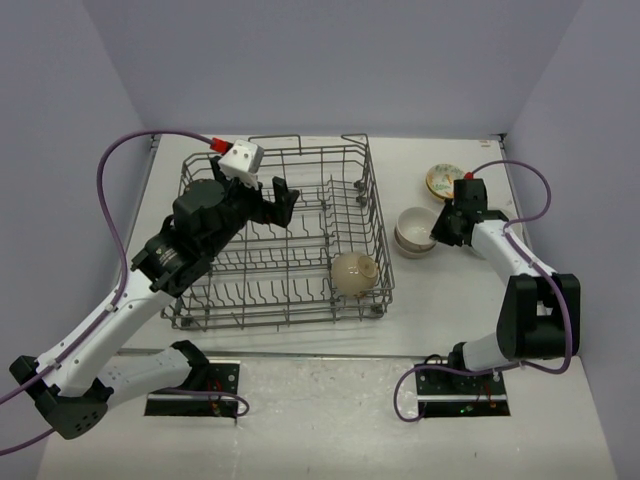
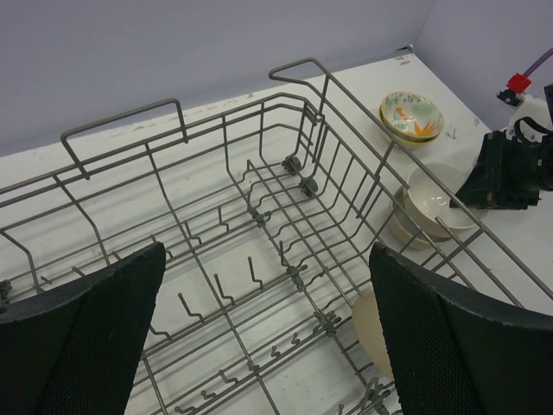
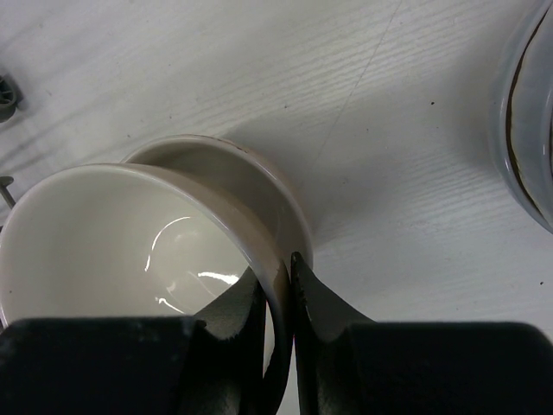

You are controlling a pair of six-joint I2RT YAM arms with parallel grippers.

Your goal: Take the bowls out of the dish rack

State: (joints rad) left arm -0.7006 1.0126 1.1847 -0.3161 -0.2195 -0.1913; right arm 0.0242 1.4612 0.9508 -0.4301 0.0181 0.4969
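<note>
The grey dish rack (image 1: 260,270) fills the middle of the table (image 1: 450,305) and looks nearly bare: one beige bowl (image 1: 353,273) lies tipped in its corner nearest the table's near and right edges. The rest stand out between rack and right edge, a beige stack (image 1: 410,238) and, towards the far right corner, the yellow painted bowl (image 1: 444,180) on pale ones. The right pincer (image 3: 278,270) is nipped almost closed on the rim of the stack's top bowl (image 3: 112,233), and the left pincer (image 2: 266,259) hangs wide open and empty over the rack, so I'd judge several bowls are left to fetch.
</note>
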